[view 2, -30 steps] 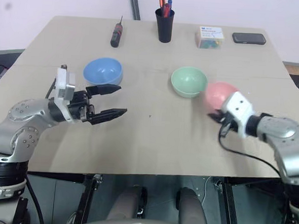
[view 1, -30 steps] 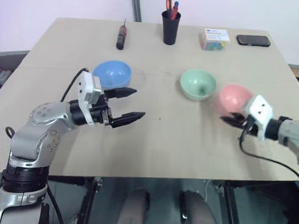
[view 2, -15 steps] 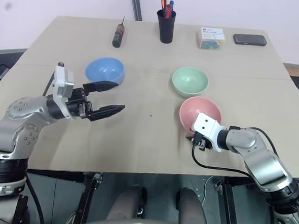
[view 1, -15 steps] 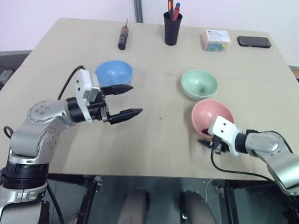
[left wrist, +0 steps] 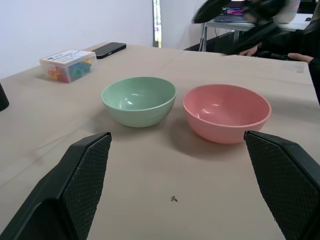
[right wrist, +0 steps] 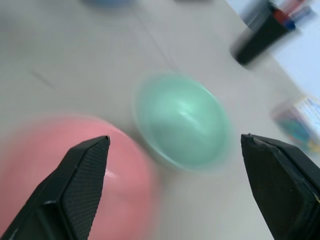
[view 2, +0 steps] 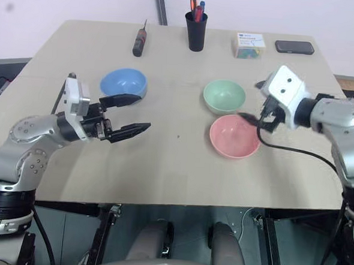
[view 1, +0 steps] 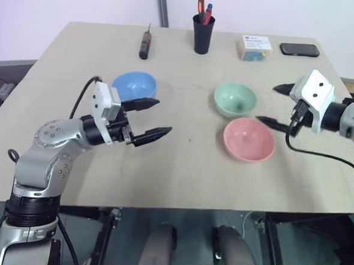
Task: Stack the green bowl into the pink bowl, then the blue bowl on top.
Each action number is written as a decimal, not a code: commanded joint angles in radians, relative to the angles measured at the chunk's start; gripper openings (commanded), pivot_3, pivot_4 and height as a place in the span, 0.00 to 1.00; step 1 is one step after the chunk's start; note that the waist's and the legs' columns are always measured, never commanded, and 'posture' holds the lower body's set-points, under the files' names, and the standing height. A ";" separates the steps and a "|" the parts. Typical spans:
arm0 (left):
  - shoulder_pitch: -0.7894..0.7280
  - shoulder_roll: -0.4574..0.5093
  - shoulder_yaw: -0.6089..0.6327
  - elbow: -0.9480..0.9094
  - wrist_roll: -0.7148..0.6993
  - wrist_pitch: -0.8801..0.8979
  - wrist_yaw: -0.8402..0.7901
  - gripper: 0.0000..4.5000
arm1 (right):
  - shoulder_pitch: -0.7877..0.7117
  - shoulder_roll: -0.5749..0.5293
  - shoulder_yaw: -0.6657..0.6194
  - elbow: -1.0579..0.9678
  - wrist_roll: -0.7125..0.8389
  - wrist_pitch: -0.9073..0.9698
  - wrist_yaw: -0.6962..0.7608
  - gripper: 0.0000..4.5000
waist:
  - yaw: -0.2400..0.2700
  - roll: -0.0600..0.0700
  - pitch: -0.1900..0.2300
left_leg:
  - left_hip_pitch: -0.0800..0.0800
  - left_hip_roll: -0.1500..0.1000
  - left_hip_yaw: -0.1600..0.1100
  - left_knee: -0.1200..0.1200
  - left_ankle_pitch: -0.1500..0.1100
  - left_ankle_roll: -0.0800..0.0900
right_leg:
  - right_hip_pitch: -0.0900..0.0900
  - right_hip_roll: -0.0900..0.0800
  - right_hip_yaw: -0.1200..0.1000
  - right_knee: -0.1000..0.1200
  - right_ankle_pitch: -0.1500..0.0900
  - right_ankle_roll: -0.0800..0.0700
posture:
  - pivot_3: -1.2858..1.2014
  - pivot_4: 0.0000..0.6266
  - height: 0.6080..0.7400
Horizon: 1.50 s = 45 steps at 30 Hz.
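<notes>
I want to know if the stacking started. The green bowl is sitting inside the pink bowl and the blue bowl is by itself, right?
Not quite. The green bowl is not inside the pink bowl; it sits beside it on the table, and both are empty, as the left wrist view shows. The blue bowl is by itself, as you said.

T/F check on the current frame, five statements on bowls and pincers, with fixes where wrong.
1. The green bowl sits inside the pink bowl. False: they stand side by side on the table, the pink bowl nearer the robot.
2. The right pincer is open and holds nothing. True.
3. The blue bowl is on the robot's left, beyond the left pincer. True.
4. The left pincer is shut on the blue bowl. False: it is open and empty.
5. The pink bowl lies upside down. False: it stands upright, opening up.
</notes>
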 commanded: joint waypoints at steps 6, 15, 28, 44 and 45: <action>0.023 0.015 0.031 -0.075 -0.015 0.013 0.015 1.00 | -0.307 0.093 0.176 0.578 -0.280 -0.557 0.029 0.98 | -0.016 0.001 0.001 | -0.002 0.000 0.003 -0.002 0.000 0.000 | -0.005 0.000 0.004 0.000 0.000 0.000 | 0.52 0.24 1.00; 0.065 0.013 0.057 -0.118 -0.023 0.015 0.049 1.00 | -0.427 0.146 0.266 0.897 -0.425 -1.008 0.049 0.98 | -0.025 0.001 0.001 | -0.002 0.000 0.004 -0.003 0.000 0.000 | -0.004 -0.001 0.004 -0.002 0.000 0.000 | 0.52 0.24 1.00; 0.164 0.020 0.140 -0.222 -0.060 0.046 0.125 1.00 | -0.580 0.284 0.400 1.243 -0.699 -1.237 -0.189 0.52 | -0.031 0.001 0.002 | 0.001 0.000 0.004 -0.003 0.001 -0.002 | -0.005 -0.001 0.007 0.003 0.000 0.000 | 0.52 0.24 1.00; 0.103 -0.002 0.073 -0.158 -0.053 0.017 0.109 1.00 | -0.630 0.118 0.275 1.158 -0.538 -1.318 0.042 0.03 | -0.026 0.002 0.002 | 0.001 0.000 0.003 -0.003 0.000 -0.001 | -0.004 -0.001 0.006 0.002 0.000 0.000 | 0.52 0.24 1.00; 0.079 -0.006 0.055 -0.133 -0.048 0.010 0.096 1.00 | -0.598 0.083 0.243 1.069 -0.445 -1.273 0.147 0.03 | -0.026 0.002 0.003 | 0.001 0.000 0.003 -0.003 0.000 -0.001 | -0.004 -0.001 0.006 0.002 0.000 0.000 | 0.52 0.24 1.00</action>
